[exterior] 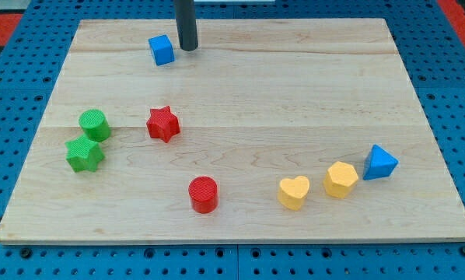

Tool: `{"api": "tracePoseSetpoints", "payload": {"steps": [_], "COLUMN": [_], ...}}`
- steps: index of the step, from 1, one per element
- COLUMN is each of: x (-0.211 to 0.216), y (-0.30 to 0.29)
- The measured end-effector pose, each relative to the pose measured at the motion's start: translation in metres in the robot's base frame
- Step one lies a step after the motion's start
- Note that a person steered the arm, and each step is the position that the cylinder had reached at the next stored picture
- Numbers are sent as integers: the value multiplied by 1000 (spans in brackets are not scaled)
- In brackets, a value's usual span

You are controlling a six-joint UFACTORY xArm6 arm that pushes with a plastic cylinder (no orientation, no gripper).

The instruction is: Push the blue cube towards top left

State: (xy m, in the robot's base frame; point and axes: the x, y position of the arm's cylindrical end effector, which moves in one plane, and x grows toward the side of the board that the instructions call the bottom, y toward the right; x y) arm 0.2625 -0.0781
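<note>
The blue cube [162, 50] sits near the view's top, left of centre, on the wooden board [295, 85]. My tip [188, 48] comes down from the top edge as a dark rod. It stands just to the right of the blue cube, a small gap apart from it.
A green cylinder [94, 124] and a green star [84, 154] lie at the left. A red star [162, 124] is left of centre, a red cylinder [203, 194] below it. A yellow heart [294, 192], yellow hexagon [340, 180] and blue triangle [380, 162] lie at lower right.
</note>
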Motion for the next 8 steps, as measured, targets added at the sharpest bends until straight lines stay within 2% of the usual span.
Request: {"api": "tracePoseSetpoints", "payload": {"steps": [1,5,6,8], "x": [1,1,1,31], "y": [-4,-82,-69,-27]}}
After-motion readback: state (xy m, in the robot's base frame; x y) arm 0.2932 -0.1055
